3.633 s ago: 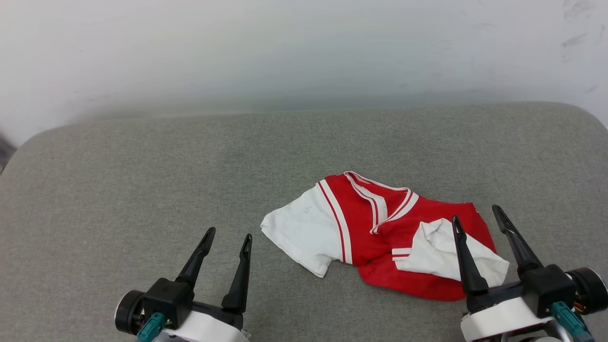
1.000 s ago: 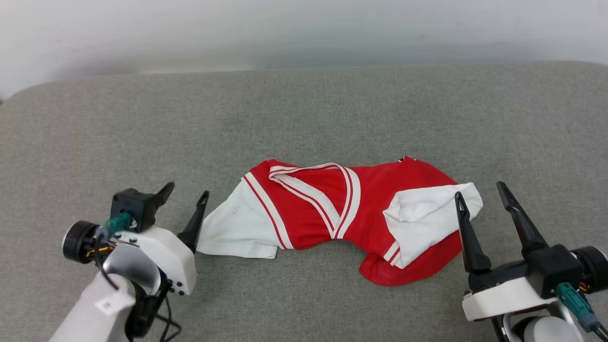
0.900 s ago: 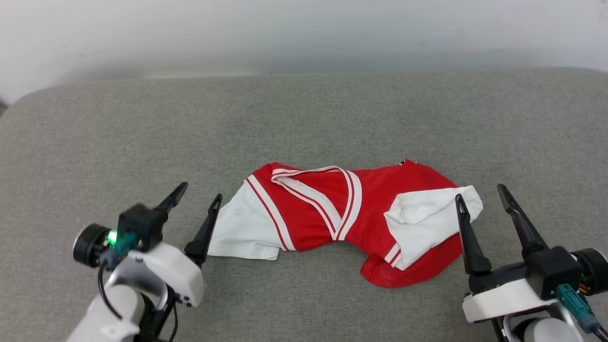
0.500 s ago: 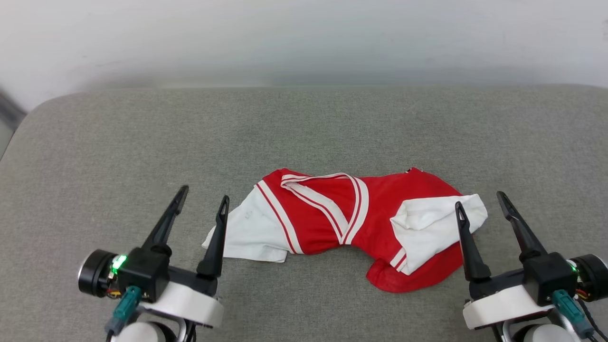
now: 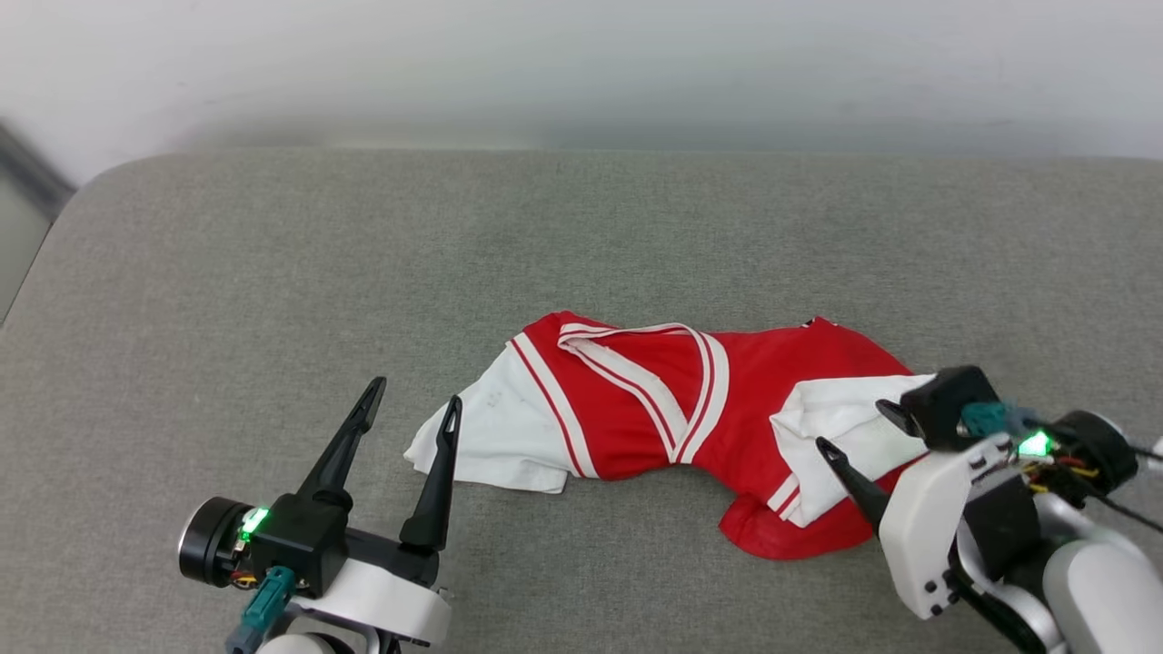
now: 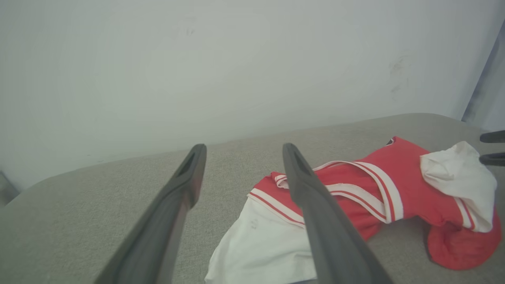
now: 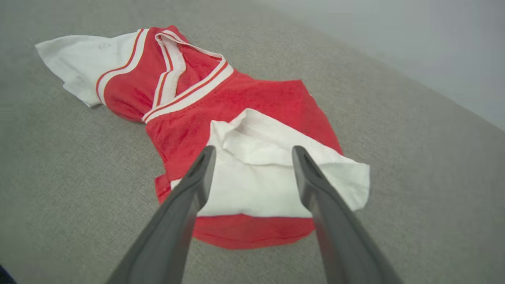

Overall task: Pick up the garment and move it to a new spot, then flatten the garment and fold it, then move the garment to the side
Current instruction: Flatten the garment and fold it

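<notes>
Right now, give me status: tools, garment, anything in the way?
Left tool open, empty, beside one white sleeve of the garment. Right tool open, over the other sleeve, no grip. Garment crumpled on grey cushion. Nothing seen in the way.

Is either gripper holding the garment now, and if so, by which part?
Nothing is held. The left gripper and the right gripper are both open. The right one points at a white sleeve of the garment, jaws apart.
</notes>
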`<state>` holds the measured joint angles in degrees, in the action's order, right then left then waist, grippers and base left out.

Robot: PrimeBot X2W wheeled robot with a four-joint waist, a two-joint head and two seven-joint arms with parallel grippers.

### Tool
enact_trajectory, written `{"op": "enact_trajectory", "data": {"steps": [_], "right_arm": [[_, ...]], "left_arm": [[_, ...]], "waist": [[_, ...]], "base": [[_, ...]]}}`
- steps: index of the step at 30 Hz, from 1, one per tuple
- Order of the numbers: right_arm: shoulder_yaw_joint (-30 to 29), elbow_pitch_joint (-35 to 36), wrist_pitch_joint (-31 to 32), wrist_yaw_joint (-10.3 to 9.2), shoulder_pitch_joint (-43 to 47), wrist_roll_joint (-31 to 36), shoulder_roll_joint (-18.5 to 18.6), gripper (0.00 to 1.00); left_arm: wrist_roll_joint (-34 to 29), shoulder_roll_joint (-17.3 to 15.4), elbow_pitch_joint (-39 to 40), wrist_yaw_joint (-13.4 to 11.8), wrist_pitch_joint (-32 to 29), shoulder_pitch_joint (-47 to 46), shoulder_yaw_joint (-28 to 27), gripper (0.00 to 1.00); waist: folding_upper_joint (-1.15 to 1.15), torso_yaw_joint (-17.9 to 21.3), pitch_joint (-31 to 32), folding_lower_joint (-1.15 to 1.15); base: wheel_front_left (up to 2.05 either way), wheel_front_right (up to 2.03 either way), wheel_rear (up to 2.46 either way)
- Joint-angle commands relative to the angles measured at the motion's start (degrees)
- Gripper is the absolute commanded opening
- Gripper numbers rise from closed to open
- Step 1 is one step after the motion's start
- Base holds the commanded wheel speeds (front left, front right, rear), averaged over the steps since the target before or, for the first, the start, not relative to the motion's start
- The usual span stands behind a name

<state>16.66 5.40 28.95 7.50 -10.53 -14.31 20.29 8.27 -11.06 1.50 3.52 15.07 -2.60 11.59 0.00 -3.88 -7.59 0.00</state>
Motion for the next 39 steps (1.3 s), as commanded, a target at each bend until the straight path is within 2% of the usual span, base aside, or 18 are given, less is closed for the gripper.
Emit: {"op": "enact_trajectory", "data": {"steps": [1,5,10,17,25,26,27,28,33,39], "right_arm": [[0.8,0.8,2.6,-0.03,-1.5,-1.0,1.2,1.0],[2.9,1.8,13.4,-0.03,-5.6,-5.5,3.4,1.0],[4.0,-0.1,21.7,-0.02,-9.2,-7.9,4.0,1.0],[4.8,-3.4,24.2,-0.02,-11.4,-8.4,3.9,1.0],[5.6,-6.6,22.6,-0.02,-12.3,-7.9,3.8,1.0],[5.8,-7.1,22.7,-0.02,-12.4,-7.8,3.9,0.81],[5.9,-7.4,22.3,-0.02,-12.6,-7.6,4.1,0.33],[5.7,-7.7,22.0,-0.02,-12.7,-7.3,4.2,0.0],[4.7,-7.0,20.1,-0.02,-12.0,-7.7,3.9,0.0],[-1.4,-0.6,17.5,-0.02,-6.8,-8.6,3.6,0.0]], "left_arm": [[-0.4,0.4,-0.2,0.3,0.1,-0.3,-0.3,1.0],[-1.2,1.8,-0.7,1.5,0.1,-1.3,-0.4,1.0],[-2.0,2.9,-1.2,2.4,0.1,-2.0,-0.5,1.0],[-2.3,3.8,-1.5,3.1,0.1,-2.5,-1.3,1.0],[-2.9,4.2,-1.7,3.6,0.1,-2.8,-1.2,1.0],[-3.0,4.2,-1.8,3.7,0.1,-2.9,-1.1,1.0],[-3.1,4.3,-1.8,3.7,0.1,-3.0,-1.1,1.0],[-3.1,4.4,-1.9,3.8,0.1,-3.0,-1.1,1.0],[-3.2,4.3,-2.5,3.8,0.1,-2.5,-2.0,1.0],[-3.0,4.1,-3.0,3.9,0.1,-1.9,-2.5,1.0]], "waist": [[0.0,-0.3,-0.4,0.0],[0.0,-1.6,-1.3,0.0],[0.0,-3.6,-2.4,0.0],[0.0,-6.3,-3.7,0.0],[0.0,-7.8,-5.2,0.0],[0.0,-7.9,-5.4,0.0],[0.0,-8.0,-5.4,0.0],[0.0,-8.0,-5.5,0.0],[0.0,-6.6,-4.8,0.0],[0.0,-2.1,-2.6,0.0]], "base": [[0.0,0.0,0.0],[0.0,0.0,0.0],[0.0,0.0,0.0],[0.0,0.0,0.0],[0.0,0.0,0.0],[0.0,0.0,0.0],[0.0,0.0,0.0],[0.0,0.0,0.0],[0.0,0.0,0.0],[0.0,0.0,0.0]]}}
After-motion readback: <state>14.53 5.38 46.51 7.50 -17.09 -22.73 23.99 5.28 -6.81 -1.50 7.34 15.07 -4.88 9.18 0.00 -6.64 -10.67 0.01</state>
